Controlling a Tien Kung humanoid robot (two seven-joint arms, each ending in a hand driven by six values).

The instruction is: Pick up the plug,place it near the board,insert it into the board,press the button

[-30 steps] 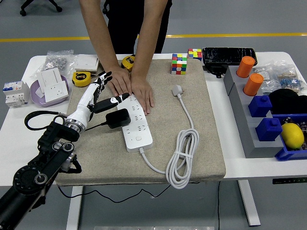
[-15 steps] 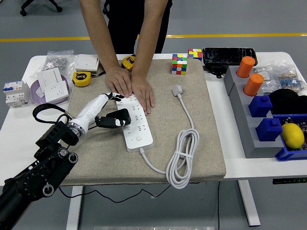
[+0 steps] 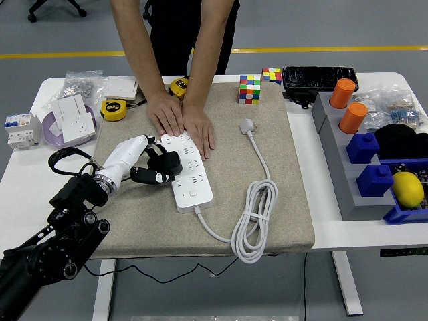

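The left hand (image 3: 148,162) is clamped round the black plug (image 3: 164,163), holding it right against the left edge of the white power strip (image 3: 186,169) — its black forearm running back toward the lower left corner. The strip lies lengthwise on the beige mat (image 3: 281,200) that covers the middle of the worktop (image 3: 27,180), and a person at the far side has both hands (image 3: 182,120) pressed flat over the strip's far end, pinning it down. From the strip's near end its white cable (image 3: 257,217) loops into a coil to the right of the strip, then runs up to a white plug head (image 3: 248,126) lying loose on the mat, right of the person's hands. Near the mat's far edge from the strip sit two colour cubes (image 3: 250,88) — and left of the strip, a yellow tape measure on the mat's edge and, off the mat, a white socket (image 3: 75,124) in a purple dish (image 3: 50,130). The right arm is nowhere in the picture.
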